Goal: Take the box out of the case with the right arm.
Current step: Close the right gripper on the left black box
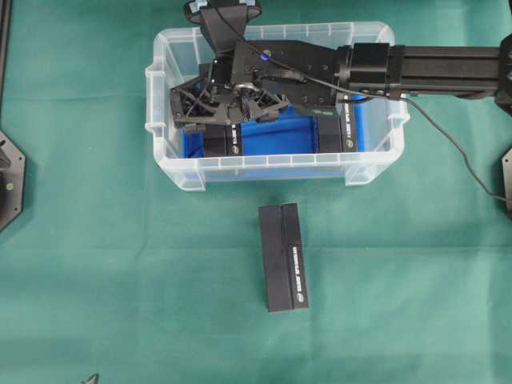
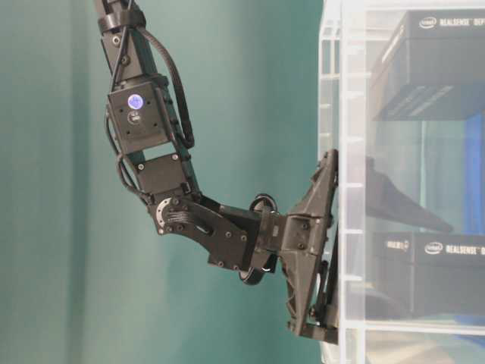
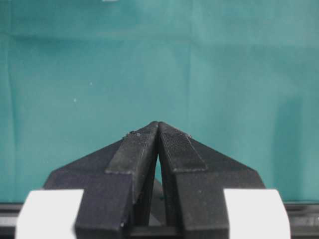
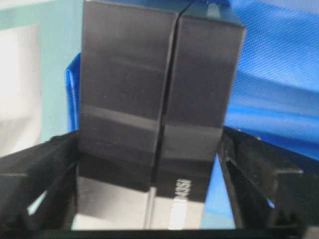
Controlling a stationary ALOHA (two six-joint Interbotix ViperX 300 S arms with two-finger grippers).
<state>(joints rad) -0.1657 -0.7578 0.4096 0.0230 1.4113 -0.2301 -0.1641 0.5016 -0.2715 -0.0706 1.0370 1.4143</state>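
Note:
The clear case (image 1: 280, 170) with a blue sheet (image 1: 280, 136) on its bottom stands at the table's far middle. My all-black right arm reaches into it from the right. My right gripper (image 1: 228, 116) points down over a black box (image 1: 224, 144) at the case's left end. In the right wrist view the gripper (image 4: 149, 137) straddles this box (image 4: 149, 89): the left finger lies against it and blue shows between it and the right finger. The table-level view shows the gripper (image 2: 314, 250) spread wide at the case wall (image 2: 348, 114). My left gripper (image 3: 158, 124) is shut and empty over green cloth.
A second black box (image 1: 350, 128) stands at the case's right end. Another black box (image 1: 284, 256) lies on the green cloth in front of the case. Arm bases sit at the left (image 1: 10, 180) and right (image 1: 506, 180) edges.

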